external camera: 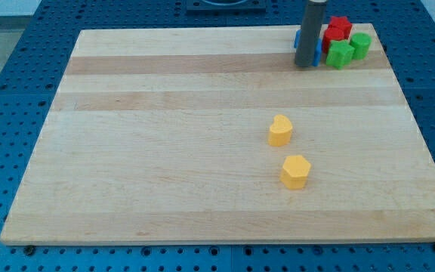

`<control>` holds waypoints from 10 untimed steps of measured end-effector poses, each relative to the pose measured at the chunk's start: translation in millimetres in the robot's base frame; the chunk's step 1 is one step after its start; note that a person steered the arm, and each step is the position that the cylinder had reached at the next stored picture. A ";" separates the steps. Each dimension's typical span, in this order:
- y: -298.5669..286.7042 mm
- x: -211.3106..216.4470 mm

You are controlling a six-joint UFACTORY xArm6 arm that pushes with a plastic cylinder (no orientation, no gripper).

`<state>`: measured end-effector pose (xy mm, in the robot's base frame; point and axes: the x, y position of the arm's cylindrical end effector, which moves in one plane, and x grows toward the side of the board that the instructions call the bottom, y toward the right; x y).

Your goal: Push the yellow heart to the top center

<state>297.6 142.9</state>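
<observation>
Rod only, no gripper fitted, so nothing to open or close; my tip [305,65] rests near the surface's [165,151] top right corner. It touches a blue block [317,50], which sits packed with red blocks [337,32] and green blocks [347,50]. Yellow heart [280,130] lies well apart, right of centre, with a yellow hexagonal block [296,171] just below. I judge I must approach from beneath the heart to drive it toward the top centre.

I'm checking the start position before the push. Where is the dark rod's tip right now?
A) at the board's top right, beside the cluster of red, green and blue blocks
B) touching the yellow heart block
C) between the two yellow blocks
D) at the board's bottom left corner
A: my tip rests at the wooden board's top right beside the red, green and blue blocks, far from the yellow heart block.
</observation>
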 end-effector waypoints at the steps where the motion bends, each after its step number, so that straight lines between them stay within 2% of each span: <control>1: 1.1 0.2; 2: 6.4 20.4; 6: 17.1 191.5; 8: -35.3 195.3; 10: -68.9 169.1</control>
<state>466.7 74.0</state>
